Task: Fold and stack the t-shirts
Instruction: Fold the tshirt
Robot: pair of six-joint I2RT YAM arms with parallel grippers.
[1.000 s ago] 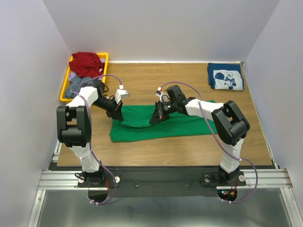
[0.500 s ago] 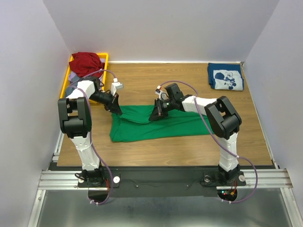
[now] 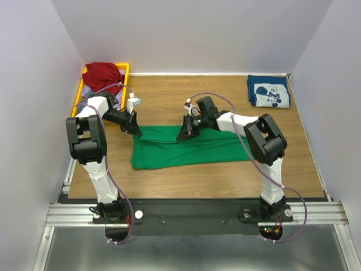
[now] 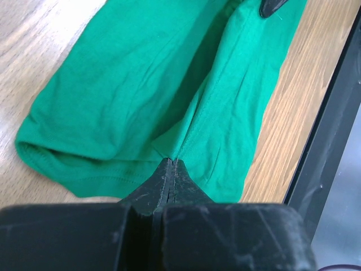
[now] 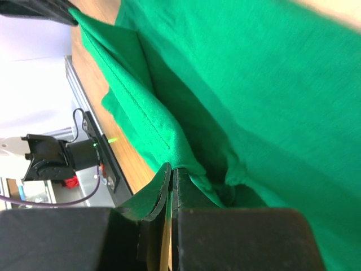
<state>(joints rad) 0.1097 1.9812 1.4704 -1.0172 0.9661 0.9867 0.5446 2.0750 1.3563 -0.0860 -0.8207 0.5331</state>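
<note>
The green t-shirt [image 3: 186, 148] lies spread across the middle of the table, partly folded. My left gripper [image 3: 137, 131] is shut on its far left edge; the left wrist view shows the jaws pinching a seam of the green t-shirt [image 4: 225, 113]. My right gripper [image 3: 181, 135] is shut on a raised fold near the middle; the right wrist view shows green cloth [image 5: 271, 84] pinched between the jaws [image 5: 172, 169]. The navy blue t-shirt [image 3: 268, 91] with a white cartoon print lies folded at the far right corner.
A yellow bin [image 3: 77, 104] at the far left holds a red garment [image 3: 102, 74] and other clothes. White walls enclose the table on three sides. The table's near edge and a black rail show in the left wrist view [image 4: 333, 141].
Both grippers have moved toward the far side and a little left, drawing the green shirt's raised fold with them. The left arm has swung closer to the yellow bin.
</note>
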